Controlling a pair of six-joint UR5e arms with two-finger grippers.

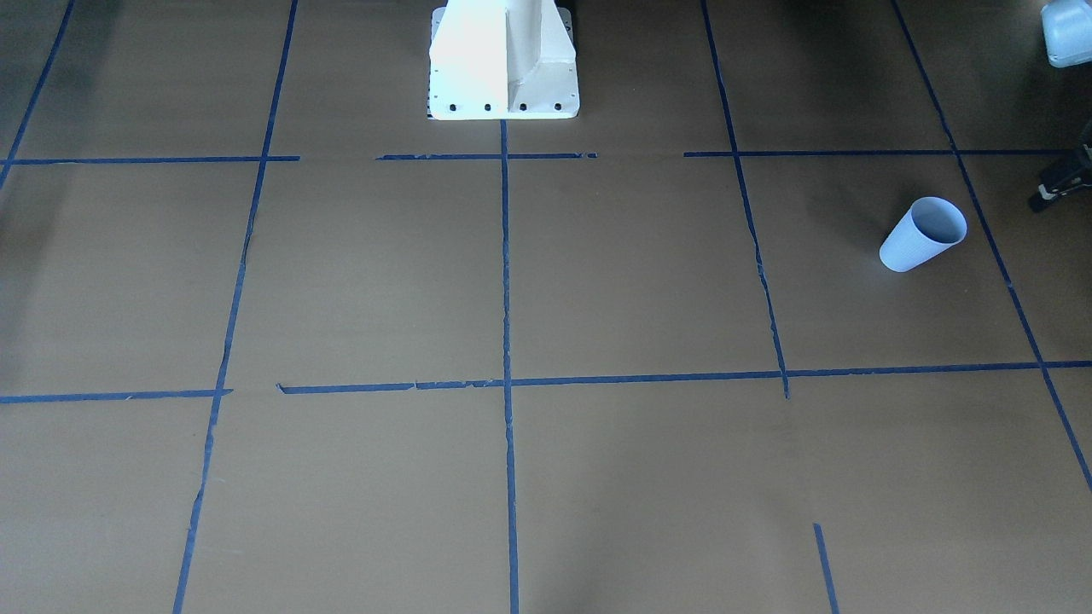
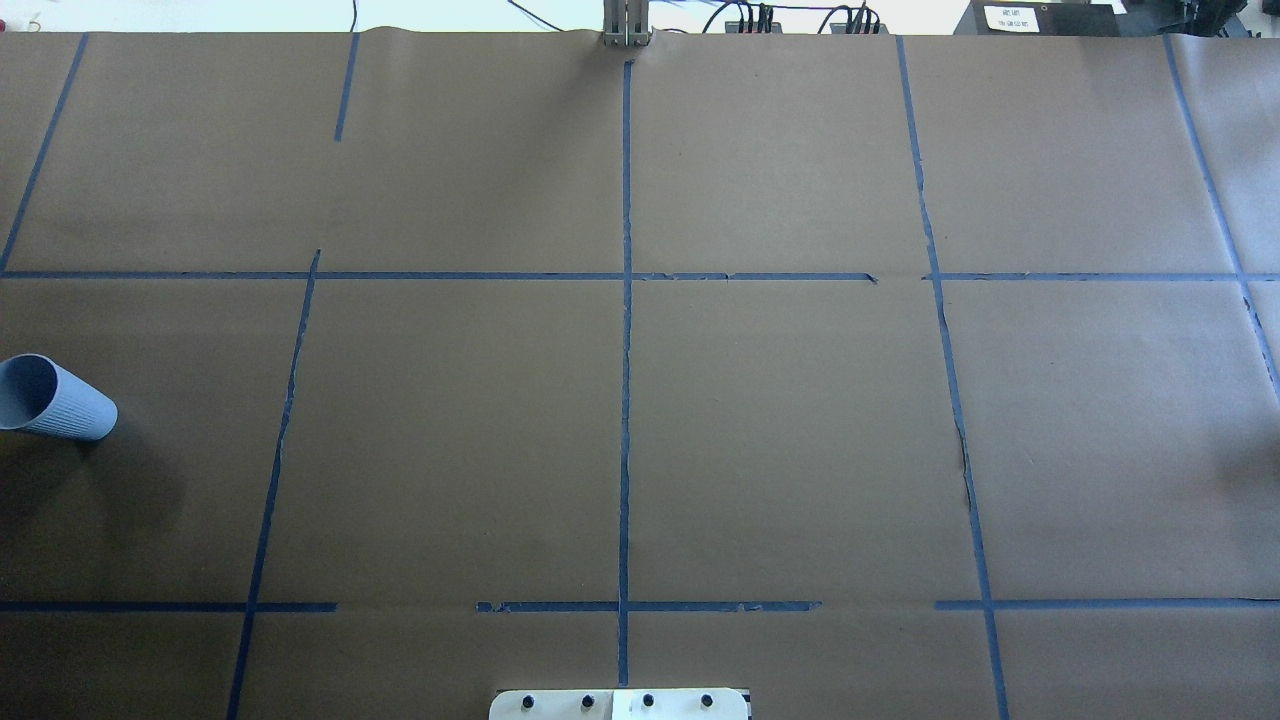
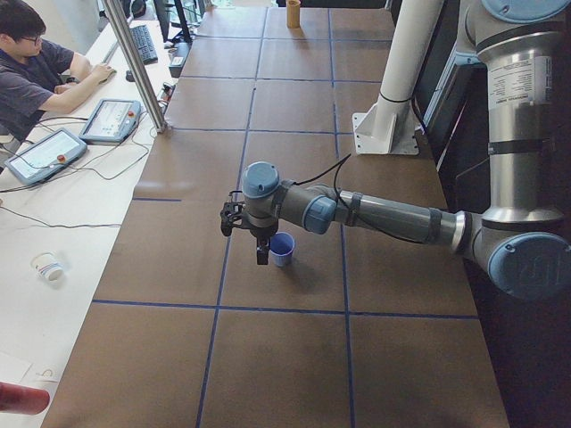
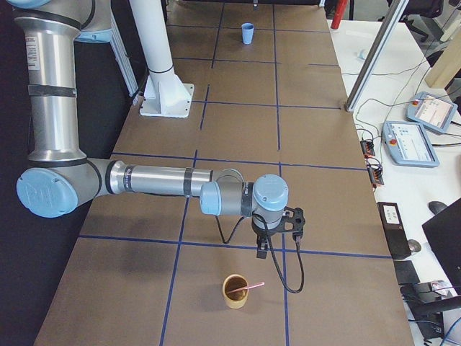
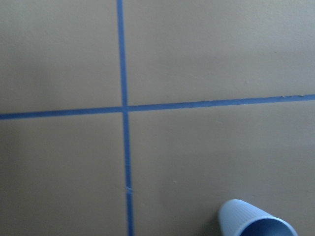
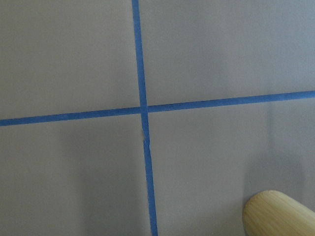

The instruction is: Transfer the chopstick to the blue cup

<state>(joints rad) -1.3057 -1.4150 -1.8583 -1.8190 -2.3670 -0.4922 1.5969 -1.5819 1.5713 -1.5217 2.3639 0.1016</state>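
The blue cup point(image 3: 283, 249) stands upright at the table's left end; it also shows in the overhead view point(image 2: 50, 398), the front view point(image 1: 923, 234) and the left wrist view point(image 5: 253, 222). My left gripper point(image 3: 261, 259) hangs beside the cup, well above the table; I cannot tell whether it is open or shut. A pink chopstick point(image 4: 249, 287) leans in a tan wooden cup point(image 4: 235, 290) at the table's right end; that cup's edge shows in the right wrist view point(image 6: 278, 216). My right gripper point(image 4: 261, 253) hangs a little behind that cup, above the table; I cannot tell its state.
The table is brown paper with a grid of blue tape lines point(image 2: 626, 300). The white robot base point(image 1: 503, 64) stands at the middle of the near edge. An operator point(image 3: 36, 67) sits at a side desk with teach pendants point(image 3: 49, 152).
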